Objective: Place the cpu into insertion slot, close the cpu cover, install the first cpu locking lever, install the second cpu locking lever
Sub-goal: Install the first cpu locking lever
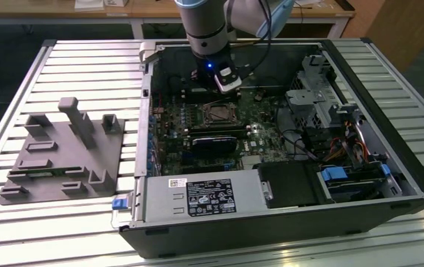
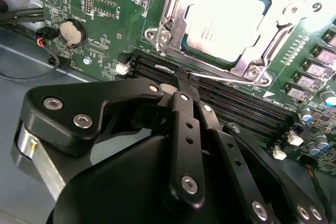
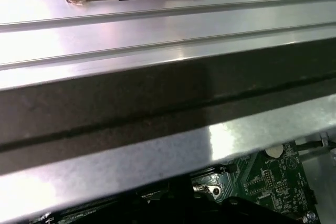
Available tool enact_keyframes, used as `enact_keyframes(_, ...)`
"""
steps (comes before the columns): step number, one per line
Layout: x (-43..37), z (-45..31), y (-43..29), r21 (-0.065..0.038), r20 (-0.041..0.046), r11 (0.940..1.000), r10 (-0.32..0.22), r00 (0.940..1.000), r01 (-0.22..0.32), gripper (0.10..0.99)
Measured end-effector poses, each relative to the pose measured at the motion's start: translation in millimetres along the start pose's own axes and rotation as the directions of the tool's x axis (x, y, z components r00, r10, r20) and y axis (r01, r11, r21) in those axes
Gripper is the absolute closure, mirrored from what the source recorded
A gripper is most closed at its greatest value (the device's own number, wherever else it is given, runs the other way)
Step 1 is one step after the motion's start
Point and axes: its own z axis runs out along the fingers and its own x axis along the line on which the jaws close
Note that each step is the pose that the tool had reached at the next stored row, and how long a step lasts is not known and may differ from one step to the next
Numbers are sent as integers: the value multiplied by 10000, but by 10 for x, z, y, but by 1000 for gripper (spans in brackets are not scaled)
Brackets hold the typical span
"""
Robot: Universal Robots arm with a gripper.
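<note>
Inside the open computer case (image 1: 419, 189), your gripper (image 2: 184, 77) has its fingers pressed together on a thin locking lever (image 2: 220, 78) beside the insertion slot (image 2: 173, 40). The cpu (image 2: 226, 17) sits in it under the closed cpu cover (image 2: 286, 22); its print is unreadable to me.

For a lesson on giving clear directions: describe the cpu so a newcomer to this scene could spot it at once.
Start at the open computer case on the slatted table, then find the green circuit board inside it. Near the board's middle sits the cpu, beside the long black memory slots. Unlike those slots, it is a flat square with a dull silver top, framed by the silvery cpu cover.
</note>
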Motion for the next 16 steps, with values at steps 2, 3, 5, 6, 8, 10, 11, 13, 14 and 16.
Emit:
enact_keyframes(2, 2, 6, -2, 15, 15, 10000, 73, 10000, -73, 980)
enact_keyframes(3, 3, 11, -3, 22, 24, 9999, 111, 9999, -111, 980)
enact_keyframes(5, 5, 19, -5, 21, 34, 9998, 172, 9998, -172, 980)
enact_keyframes(6, 7, 21, -6, 22, 38, 9998, 199, 9998, -199, 980)
enact_keyframes(8, 13, 25, -8, 21, 45, 9997, 246, 9997, -246, 980)
enact_keyframes(10, 20, 29, -10, 14, 52, 9996, 293, 9996, -293, 980)
enact_keyframes(11, 23, 30, -11, 13, 55, 9995, 319, 9995, -319, 980)
enact_keyframes(13, 27, 35, -13, 16, 65, 9993, 364, 9993, -364, 980)
enact_keyframes(14, 29, 38, -14, 18, 69, 9992, 390, 9992, -390, 980)
enact_keyframes(16, 31, 45, -16, 22, 83, 9989, 462, 9989, -462, 980)
